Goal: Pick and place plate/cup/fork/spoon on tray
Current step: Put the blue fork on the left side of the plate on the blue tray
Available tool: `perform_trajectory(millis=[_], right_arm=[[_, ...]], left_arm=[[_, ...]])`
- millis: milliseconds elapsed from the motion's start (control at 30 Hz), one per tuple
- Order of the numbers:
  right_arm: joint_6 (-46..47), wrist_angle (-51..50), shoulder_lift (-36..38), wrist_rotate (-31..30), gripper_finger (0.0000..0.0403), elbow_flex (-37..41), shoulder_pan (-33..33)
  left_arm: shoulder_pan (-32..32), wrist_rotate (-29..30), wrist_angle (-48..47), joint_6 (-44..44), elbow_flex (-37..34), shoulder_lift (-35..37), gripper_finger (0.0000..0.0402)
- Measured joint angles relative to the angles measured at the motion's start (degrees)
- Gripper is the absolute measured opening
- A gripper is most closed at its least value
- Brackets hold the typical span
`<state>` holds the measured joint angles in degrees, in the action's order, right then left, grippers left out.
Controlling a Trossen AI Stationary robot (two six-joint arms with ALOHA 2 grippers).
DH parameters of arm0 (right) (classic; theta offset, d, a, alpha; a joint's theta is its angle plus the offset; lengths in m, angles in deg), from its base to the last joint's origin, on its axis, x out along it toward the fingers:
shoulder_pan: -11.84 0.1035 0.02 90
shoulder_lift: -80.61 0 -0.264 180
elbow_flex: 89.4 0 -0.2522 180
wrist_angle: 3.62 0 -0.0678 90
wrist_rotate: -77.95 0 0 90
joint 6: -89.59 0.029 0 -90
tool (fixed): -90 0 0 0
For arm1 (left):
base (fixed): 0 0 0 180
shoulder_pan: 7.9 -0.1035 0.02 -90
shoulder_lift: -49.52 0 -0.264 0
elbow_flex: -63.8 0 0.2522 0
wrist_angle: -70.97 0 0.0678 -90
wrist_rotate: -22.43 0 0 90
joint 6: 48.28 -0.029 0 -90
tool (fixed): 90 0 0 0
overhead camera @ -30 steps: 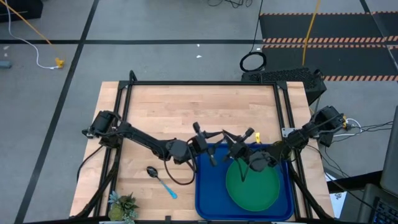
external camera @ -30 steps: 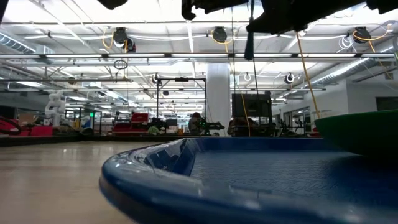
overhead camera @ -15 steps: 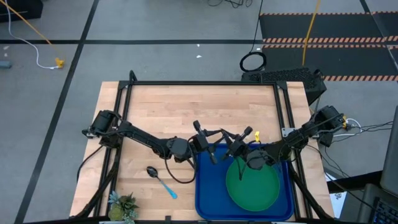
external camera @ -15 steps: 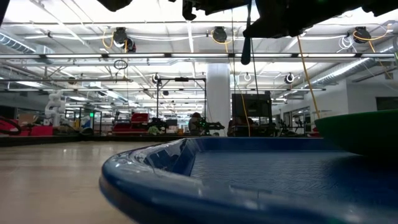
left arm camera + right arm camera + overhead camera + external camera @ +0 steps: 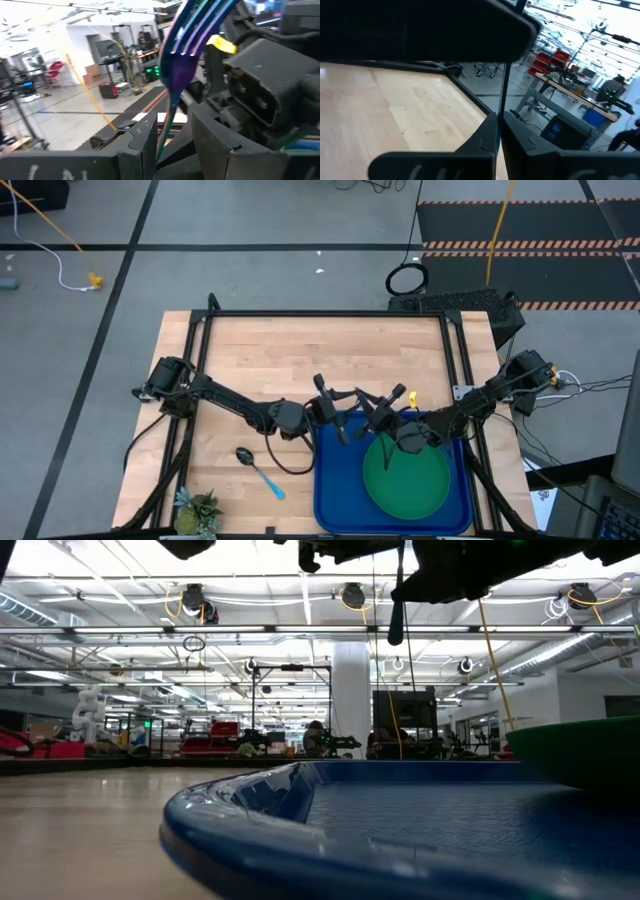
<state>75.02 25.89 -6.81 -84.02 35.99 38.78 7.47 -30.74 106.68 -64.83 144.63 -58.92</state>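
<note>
My left pincer point(image 5: 333, 420) hung over the far left corner of the tray point(image 5: 335, 500), part open around the fork point(image 5: 182, 55), tines up. My right pincer point(image 5: 372, 416) was squeezed together, right beside it, over the tray's far edge. It seemed to pinch the fork's thin handle, but I could not tell for sure.

If both pulled different ways, the fork could slip and drop onto the plate point(image 5: 405, 478) or off the tray. My arms could also bump.

The spoon point(image 5: 258, 470) lay on the desk point(image 5: 260, 360), left of the tray.
</note>
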Motion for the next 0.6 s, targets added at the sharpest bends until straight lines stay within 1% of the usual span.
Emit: perform_trajectory(millis=[67, 200, 300, 500, 600], right_arm=[[0.0, -0.1, 0.0, 0.1, 0.0, 0.0, 0.0], [0.0, -0.3, 0.0, 0.0, 0.0, 0.0, 0.0], [0.0, -0.3, 0.0, 0.0, 0.0, 0.0, 0.0], [0.1, -0.3, 0.0, -0.1, 0.0, 0.0, 0.0], [0.1, -0.3, 0.0, -0.1, 0.0, 0.0, 0.1]], left_arm=[[-0.2, -1.1, -0.5, 0.6, 0.0, 0.0, 0.0119], [-0.4, -1.3, -0.9, 0.7, 0.0, 0.0, 0.0113], [-0.3, -1.2, -0.9, 0.7, 0.0, 0.0, 0.0088], [-0.4, 0.2, -0.9, -0.2, 0.0, 0.1, 0.0022], [-0.3, 1.1, -0.8, -0.4, 0.0, 0.1, 0.0013]])
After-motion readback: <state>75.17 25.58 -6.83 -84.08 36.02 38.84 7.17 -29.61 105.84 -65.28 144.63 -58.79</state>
